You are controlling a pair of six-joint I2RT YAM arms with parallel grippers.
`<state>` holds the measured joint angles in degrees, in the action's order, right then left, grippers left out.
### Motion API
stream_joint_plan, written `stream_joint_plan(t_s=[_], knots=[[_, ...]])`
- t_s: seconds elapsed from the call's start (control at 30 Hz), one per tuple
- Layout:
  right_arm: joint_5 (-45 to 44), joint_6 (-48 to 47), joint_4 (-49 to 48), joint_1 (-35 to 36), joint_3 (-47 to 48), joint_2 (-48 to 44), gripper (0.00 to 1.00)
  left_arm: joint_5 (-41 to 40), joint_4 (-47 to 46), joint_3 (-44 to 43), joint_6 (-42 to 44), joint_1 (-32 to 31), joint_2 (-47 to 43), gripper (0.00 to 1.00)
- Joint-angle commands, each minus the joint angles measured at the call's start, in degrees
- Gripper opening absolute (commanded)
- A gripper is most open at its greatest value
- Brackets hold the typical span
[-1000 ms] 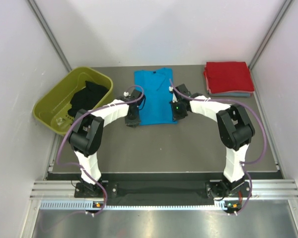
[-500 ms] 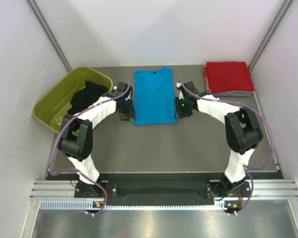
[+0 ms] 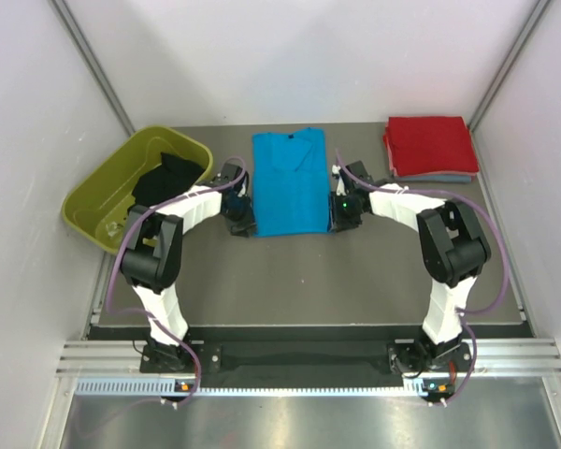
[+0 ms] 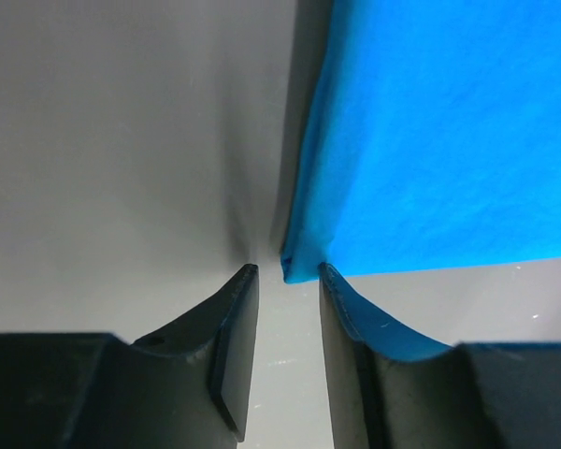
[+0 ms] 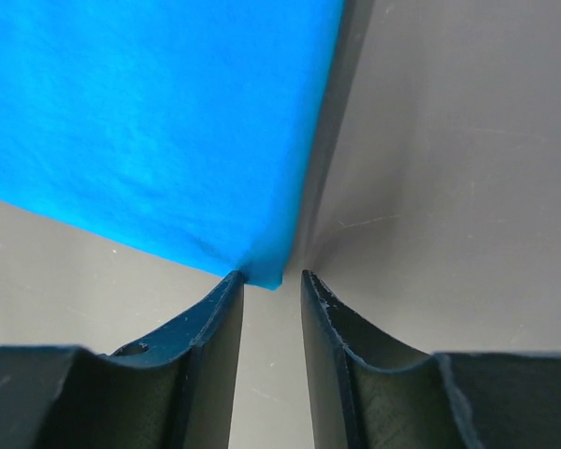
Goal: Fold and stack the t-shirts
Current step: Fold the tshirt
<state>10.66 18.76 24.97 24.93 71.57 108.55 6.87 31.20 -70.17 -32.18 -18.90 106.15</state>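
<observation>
Now, far left: olive-green tub on the table, black t-shirt bunched inside it.

Left gripper sits low at the near-left corner of the turquoise-blue t-shirt. Wrist view: left gripper is parted, with a clear gap between the two fingers and bare table showing through it. Nothing is clamped. The corner of the turquoise-blue t-shirt lies right at the mouth of the gap, just beyond the tips; I cannot tell whether it touches them.

Centre: the shirt lies flat as a long rectangle, sleeves tucked in, collar at the far end.

Right gripper is at the near-right corner, mirroring the left. Wrist view: right gripper is parted more narrowly, a bit of cloth showing in the mouth of the gap, between the fingertips. The turquoise-blue t-shirt has its corner at the tip of the left-hand finger, the rest spreading away to the far left.

Far right: red t-shirt folded square, on top of the grey-blue t-shirt, of which only an edge shows. This stack is well apart from both grippers.
</observation>
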Motion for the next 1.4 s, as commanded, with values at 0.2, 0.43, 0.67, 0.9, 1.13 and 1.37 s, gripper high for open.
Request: stream_joint_plan(t_s=[0.2, 0.43, 0.67, 0.9, 1.13, 1.37], knots=[[0.9, 0.2, -4.2, -0.8, -2.4, 1.7, 0.22, 1.2, -3.3, 1.2, 0.8, 0.1, 0.6, 0.25], [-1.1, -0.9, -4.1, -0.8, -5.1, -1.6, 0.0, 3.4, -2.5, 1.7, -0.7, -0.2, 0.1, 0.0], [-2.6, -1.5, -2.5, -0.7, -12.1, -9.8, 0.0, 3.0, -2.6, 8.7, -3.4, -2.9, -5.6, 0.0], [-3.5, 0.7, -1.9, -0.4, -24.9, -19.9, 0.0, -2.0, -1.4, 18.1, -6.4, -11.2, -13.4, 0.0], [-4.2, 5.5, 0.2, 2.9, -35.5, -33.2, 0.0, -3.9, -0.1, 24.7, -12.5, -18.5, -23.1, 0.0], [-7.6, 12.3, 6.3, 6.9, -40.6, -46.5, 0.0, -6.3, 5.4, 27.4, -15.6, -21.8, -31.5, 0.0]])
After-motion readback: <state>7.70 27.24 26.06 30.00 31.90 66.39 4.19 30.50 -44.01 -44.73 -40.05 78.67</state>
